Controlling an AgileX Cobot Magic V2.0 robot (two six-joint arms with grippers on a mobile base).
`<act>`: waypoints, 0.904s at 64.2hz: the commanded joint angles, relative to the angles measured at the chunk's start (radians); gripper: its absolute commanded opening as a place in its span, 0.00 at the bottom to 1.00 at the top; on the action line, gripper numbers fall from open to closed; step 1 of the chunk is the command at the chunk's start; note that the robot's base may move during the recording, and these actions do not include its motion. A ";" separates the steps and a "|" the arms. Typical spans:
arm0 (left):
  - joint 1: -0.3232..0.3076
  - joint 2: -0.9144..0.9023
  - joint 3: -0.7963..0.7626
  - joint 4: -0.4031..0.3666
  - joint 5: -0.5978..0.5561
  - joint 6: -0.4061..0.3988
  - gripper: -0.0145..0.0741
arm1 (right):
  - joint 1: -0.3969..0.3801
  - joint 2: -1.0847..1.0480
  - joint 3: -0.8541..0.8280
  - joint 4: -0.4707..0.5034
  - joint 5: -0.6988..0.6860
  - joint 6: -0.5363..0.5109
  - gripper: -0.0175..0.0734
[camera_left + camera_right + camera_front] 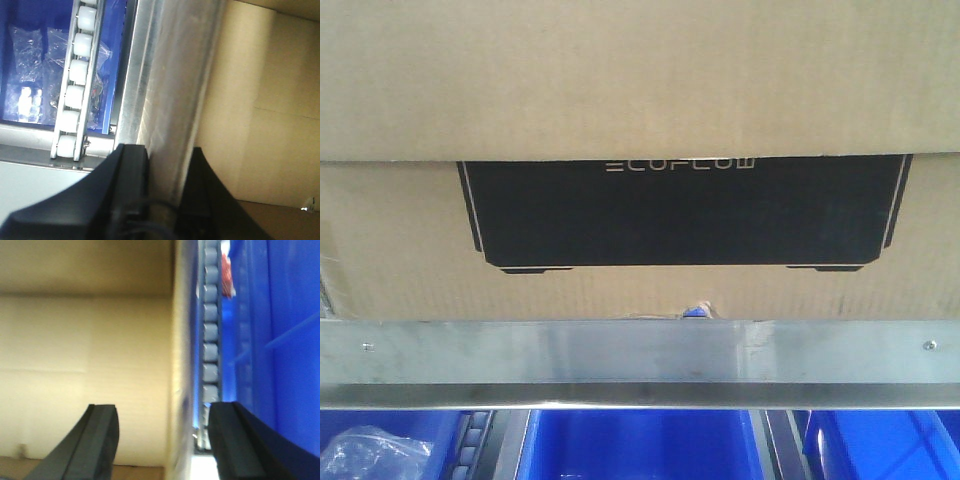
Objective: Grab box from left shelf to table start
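The box (640, 90) is a large brown carton with a black "ECOFLOW" panel and a small torn notch on its bottom edge. It stands on the left shelf behind the brushed steel front rail (640, 350). In the left wrist view my left gripper (167, 155) is open, its black fingers (131, 165) framing the box's blurred edge, with the box (270, 100) to the right. My right gripper (162, 412) is open, with the box (85, 355) behind its left finger and the box's blurred edge (181, 365) between the fingers. Neither gripper holds anything. The table is out of view.
Blue plastic bins (640, 445) sit under the rail, one holding a clear plastic bag (370, 455). A track of white rollers (75, 80) runs beside a blue bin (30, 65). Grey rollers (211, 330) and another blue bin (280, 340) lie right of the right gripper.
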State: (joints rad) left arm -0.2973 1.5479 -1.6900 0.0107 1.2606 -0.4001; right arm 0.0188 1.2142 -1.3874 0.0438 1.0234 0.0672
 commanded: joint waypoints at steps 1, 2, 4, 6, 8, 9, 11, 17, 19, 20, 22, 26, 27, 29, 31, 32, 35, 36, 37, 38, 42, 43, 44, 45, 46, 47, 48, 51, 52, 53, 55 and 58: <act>-0.002 -0.058 -0.037 -0.011 -0.025 -0.047 0.05 | -0.002 0.004 -0.037 -0.032 -0.050 -0.005 0.74; -0.002 -0.058 -0.037 -0.011 -0.025 -0.047 0.05 | -0.002 0.008 -0.037 -0.036 -0.050 -0.005 0.74; -0.002 -0.058 -0.037 -0.011 -0.023 -0.047 0.05 | -0.002 0.018 -0.037 -0.044 -0.049 -0.005 0.74; -0.002 -0.058 -0.037 -0.011 -0.021 -0.047 0.05 | -0.002 0.025 -0.037 -0.044 -0.047 -0.005 0.74; -0.002 -0.058 -0.037 -0.011 -0.019 -0.047 0.05 | -0.002 0.032 -0.037 -0.044 -0.046 -0.004 0.74; -0.002 -0.058 -0.037 -0.011 -0.017 -0.047 0.05 | -0.002 0.036 -0.037 -0.044 -0.046 -0.002 0.74; -0.002 -0.058 -0.037 -0.011 -0.013 -0.047 0.05 | -0.002 0.045 -0.037 -0.044 -0.044 0.002 0.74; -0.002 -0.058 -0.037 -0.011 -0.010 -0.047 0.05 | -0.002 0.069 -0.037 -0.028 -0.038 0.002 0.74; -0.002 -0.058 -0.037 -0.011 -0.010 -0.047 0.05 | -0.002 0.076 -0.037 -0.025 -0.033 0.002 0.74; -0.002 -0.058 -0.037 -0.011 -0.009 -0.047 0.05 | -0.002 0.079 -0.037 -0.022 -0.031 0.002 0.74; -0.002 -0.058 -0.037 -0.011 -0.009 -0.047 0.05 | -0.002 0.081 -0.037 -0.021 -0.030 0.002 0.73; -0.002 -0.058 -0.037 -0.011 -0.009 -0.047 0.05 | -0.002 0.084 -0.038 -0.015 -0.028 0.002 0.69; -0.002 -0.058 -0.037 -0.011 -0.009 -0.047 0.05 | -0.002 0.084 -0.038 -0.014 -0.028 0.002 0.68; -0.002 -0.058 -0.037 -0.011 -0.009 -0.047 0.05 | -0.002 0.084 -0.038 -0.008 -0.028 0.002 0.65; -0.002 -0.058 -0.037 -0.011 -0.009 -0.047 0.05 | -0.002 0.084 -0.038 -0.003 -0.028 0.002 0.63; -0.002 -0.058 -0.037 -0.011 -0.009 -0.047 0.05 | -0.002 0.084 -0.038 0.003 -0.028 0.002 0.61; -0.002 -0.058 -0.037 -0.011 -0.009 -0.047 0.05 | -0.002 0.084 -0.038 0.017 -0.028 0.002 0.59; -0.002 -0.058 -0.037 -0.011 -0.009 -0.047 0.05 | -0.002 0.084 -0.038 0.021 -0.028 0.002 0.59; -0.002 -0.058 -0.037 -0.011 -0.009 -0.047 0.05 | -0.002 0.084 -0.038 0.027 -0.028 0.002 0.59; -0.002 -0.058 -0.037 -0.005 -0.009 -0.047 0.05 | -0.002 0.084 -0.038 0.032 -0.028 0.002 0.59; -0.002 -0.058 -0.037 -0.005 -0.009 -0.045 0.05 | -0.002 0.084 -0.038 0.052 -0.028 -0.002 0.59; -0.002 -0.058 -0.037 -0.005 -0.009 -0.045 0.05 | -0.002 0.084 -0.038 0.054 -0.028 -0.002 0.59; -0.002 -0.058 -0.037 -0.005 -0.009 -0.045 0.05 | -0.002 0.084 -0.038 0.055 -0.028 -0.002 0.59; -0.002 -0.058 -0.037 -0.005 -0.009 -0.045 0.05 | -0.002 0.084 -0.038 0.055 -0.028 -0.002 0.59; -0.002 -0.058 -0.037 -0.005 -0.009 -0.045 0.05 | -0.002 0.084 -0.038 0.055 -0.028 -0.002 0.59; -0.002 -0.058 -0.037 -0.005 -0.009 -0.045 0.05 | -0.002 0.084 -0.038 0.055 -0.028 -0.002 0.59; -0.002 -0.058 -0.037 -0.005 -0.009 -0.045 0.05 | -0.002 0.084 -0.038 0.055 -0.028 -0.002 0.59; -0.002 -0.058 -0.037 -0.005 -0.009 -0.045 0.05 | -0.002 0.084 -0.038 0.060 -0.028 -0.002 0.59; -0.002 -0.058 -0.037 -0.005 -0.009 -0.045 0.05 | -0.002 0.084 -0.038 0.063 -0.028 -0.002 0.59; -0.002 -0.058 -0.037 -0.005 -0.009 -0.045 0.05 | -0.001 0.084 -0.038 0.067 -0.027 -0.003 0.59; -0.002 -0.058 -0.037 -0.005 -0.009 -0.045 0.05 | 0.001 0.084 -0.038 0.076 -0.027 -0.011 0.59; -0.002 -0.058 -0.037 -0.005 -0.009 -0.045 0.05 | 0.009 0.084 -0.038 0.081 -0.027 -0.016 0.59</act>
State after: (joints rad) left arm -0.2973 1.5479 -1.6900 0.0145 1.2606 -0.4001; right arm 0.0188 1.2979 -1.4114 0.0326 1.0159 0.0480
